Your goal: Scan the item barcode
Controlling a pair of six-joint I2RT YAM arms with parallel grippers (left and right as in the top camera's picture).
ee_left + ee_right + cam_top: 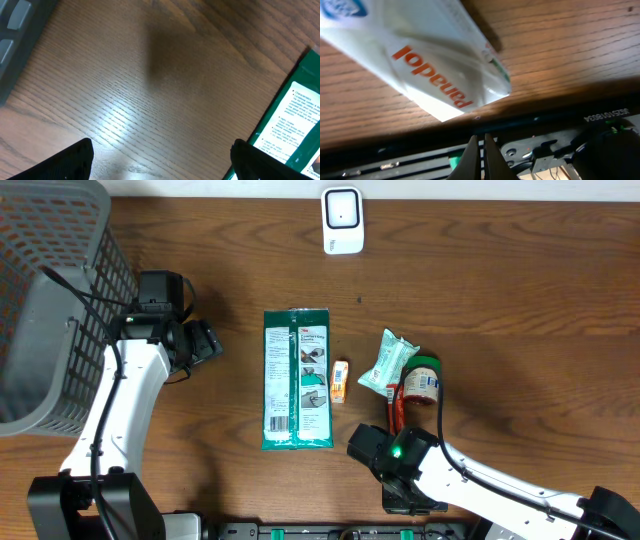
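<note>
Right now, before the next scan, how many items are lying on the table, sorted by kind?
Soft packs: 3 (green wipes pack, pale green pouch, red packet)
Boxes: 2 (small orange box, Panadol box)
Jars: 1 (jar)
Total: 6 items, not counting the scanner or the basket.

A grey mesh basket (pixel 40 300) fills the upper left of the overhead frame, standing on the brown wooden surface (pixel 500 290). At the centre lies a long green packet (pixel 297 380), flat and lengthwise. Just to its right sits a small orange box (pixel 341 380). Further right, a pale green pouch (pixel 388 363) touches a green-lidded jar (pixel 422 380) lying beside it.
</note>
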